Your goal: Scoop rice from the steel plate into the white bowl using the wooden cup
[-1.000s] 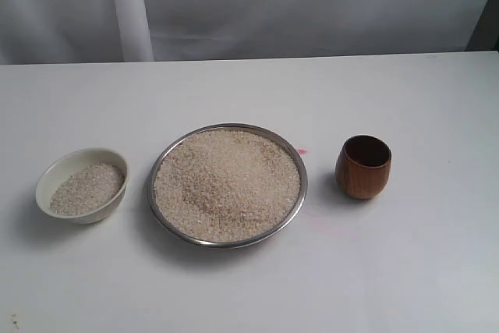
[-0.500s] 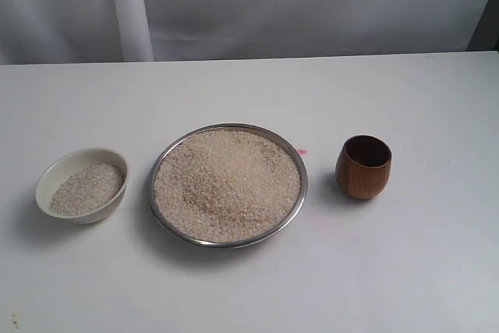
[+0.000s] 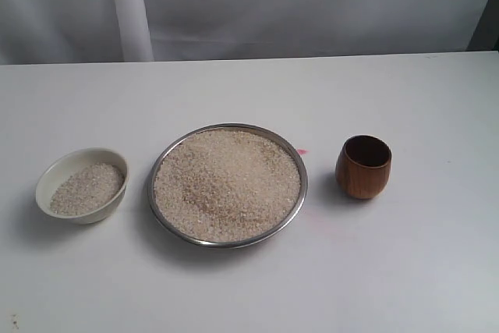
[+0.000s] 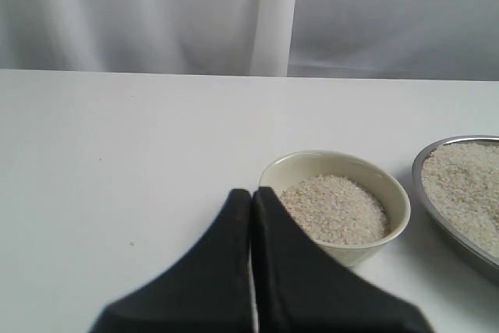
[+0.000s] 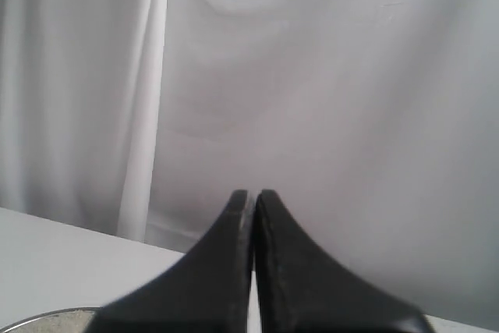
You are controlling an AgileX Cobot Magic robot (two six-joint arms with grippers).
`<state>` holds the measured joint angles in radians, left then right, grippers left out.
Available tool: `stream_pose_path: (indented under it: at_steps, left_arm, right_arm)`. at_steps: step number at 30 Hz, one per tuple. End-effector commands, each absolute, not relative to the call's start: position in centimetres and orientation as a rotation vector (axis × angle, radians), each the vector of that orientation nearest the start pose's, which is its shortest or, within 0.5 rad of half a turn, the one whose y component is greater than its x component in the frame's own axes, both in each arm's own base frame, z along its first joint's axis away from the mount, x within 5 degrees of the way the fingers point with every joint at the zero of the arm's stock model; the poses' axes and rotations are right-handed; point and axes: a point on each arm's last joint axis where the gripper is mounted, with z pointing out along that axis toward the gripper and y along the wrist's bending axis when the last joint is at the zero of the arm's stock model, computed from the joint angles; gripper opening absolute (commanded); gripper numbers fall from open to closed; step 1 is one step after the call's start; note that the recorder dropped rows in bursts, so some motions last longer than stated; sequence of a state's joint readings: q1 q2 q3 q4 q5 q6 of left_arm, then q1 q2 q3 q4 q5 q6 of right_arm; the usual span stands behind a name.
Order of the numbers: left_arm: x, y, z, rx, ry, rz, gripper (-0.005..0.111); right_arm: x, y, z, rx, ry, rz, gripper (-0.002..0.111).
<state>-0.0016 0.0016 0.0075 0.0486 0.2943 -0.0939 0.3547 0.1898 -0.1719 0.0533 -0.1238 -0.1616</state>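
Though near the white bowl, left end effector clenched empty; right end effector likewise.

Left fingers, right fingers: matte black, tapered.

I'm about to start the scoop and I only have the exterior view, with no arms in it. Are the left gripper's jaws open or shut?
Observer: Shut. The left wrist view shows the left gripper with its jaws pressed together, holding nothing.
Operator: What's ahead of it?
Observer: The white bowl, partly filled with rice, sits just past the tips.
Operator: And the right one?
Observer: The right gripper is shut too, facing the curtain. The wooden cup is not in its view.
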Motion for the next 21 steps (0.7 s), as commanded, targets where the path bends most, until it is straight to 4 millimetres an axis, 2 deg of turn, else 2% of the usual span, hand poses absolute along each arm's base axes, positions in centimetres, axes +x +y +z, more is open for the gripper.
stream_pose_path:
  at_steps: [1, 4, 9, 12, 16, 21]
  left_arm:
    - [5.5, 0.1, 18.7, -0.053, 1.767, -0.032, 0.0]
    - [5.5, 0.1, 18.7, -0.053, 1.767, -0.032, 0.0]
    - [5.5, 0.1, 18.7, -0.053, 1.767, -0.032, 0.0]
    - [5.5, 0.1, 18.7, -0.053, 1.767, -0.032, 0.0]
    - [5.5, 0.1, 18.7, -0.053, 1.767, -0.032, 0.0]
    - [5.5, 0.1, 18.7, -0.053, 1.767, -0.032, 0.0]
  right_arm:
    - [8.9, 3.2, 30.8, -0.336, 1.377, 0.171, 0.0]
    - [10.8, 3.9, 32.2, -0.344, 1.419, 0.171, 0.0]
    - [14.0, 5.0, 32.2, -0.316, 1.465, 0.206, 0.0]
    - [16.0, 5.7, 31.1, -0.252, 1.513, 0.276, 0.0]
    - [18.3, 6.6, 28.7, -0.283, 1.63, 0.259, 0.0]
    - [19.9, 7.2, 25.6, -0.311, 1.682, 0.244, 0.0]
